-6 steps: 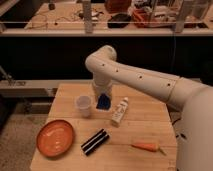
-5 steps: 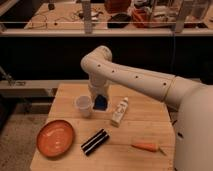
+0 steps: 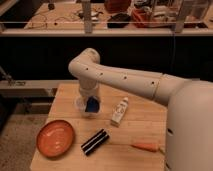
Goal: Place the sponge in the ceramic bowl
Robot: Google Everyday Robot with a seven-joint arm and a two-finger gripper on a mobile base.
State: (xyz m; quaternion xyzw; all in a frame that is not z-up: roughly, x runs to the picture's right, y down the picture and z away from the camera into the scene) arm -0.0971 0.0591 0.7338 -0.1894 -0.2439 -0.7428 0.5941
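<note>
The fingers [image 3: 90, 98] pinched the sponge [image 3: 92, 105] well above the bench [image 3: 140, 125], likely for carrying to the bowl [image 3: 56, 138] at seven o'clock.

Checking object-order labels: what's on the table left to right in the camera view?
ceramic bowl → black ribbed bar → white bottle → carrot. The claw, sponge and clear cup sit farther back, overlapping the bar's span, so they are left unranked.
</note>
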